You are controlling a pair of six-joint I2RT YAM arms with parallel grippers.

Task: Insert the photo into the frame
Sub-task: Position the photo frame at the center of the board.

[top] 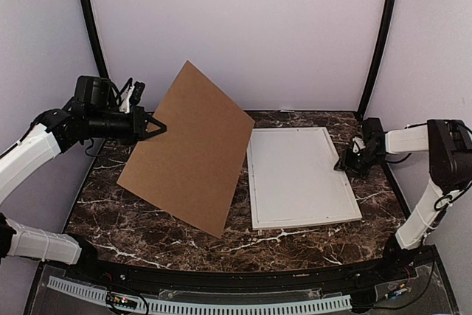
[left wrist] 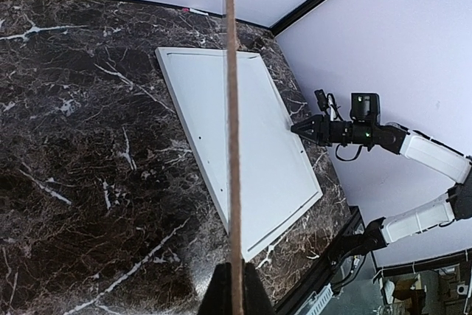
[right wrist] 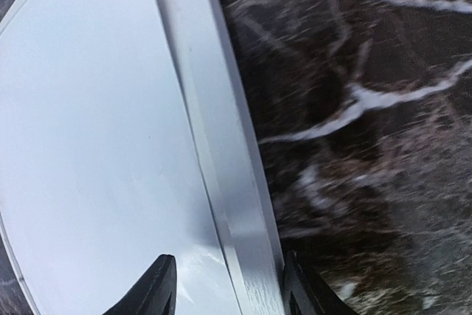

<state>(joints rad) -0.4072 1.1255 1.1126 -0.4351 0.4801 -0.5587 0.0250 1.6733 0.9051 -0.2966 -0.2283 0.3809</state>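
Observation:
A plain brown cardboard sheet [top: 188, 149] hangs tilted above the left half of the table, with my left gripper [top: 158, 128] shut on its left edge. The left wrist view shows that sheet [left wrist: 232, 145] edge-on between the shut fingers of the left gripper [left wrist: 236, 285]. The white frame [top: 299, 175] lies flat on the right half, its centre showing white. My right gripper [top: 341, 164] is at the frame's right edge. In the right wrist view its jaws [right wrist: 228, 285] stand apart, straddling the frame's raised rail [right wrist: 221, 145]. The photo is the brown sheet in my left gripper.
The dark marble table [top: 147, 219] has a black raised rim along its near edge. Black poles [top: 380, 42] rise at both back corners against white walls. The right arm [left wrist: 413, 145] stretches in low from the right side.

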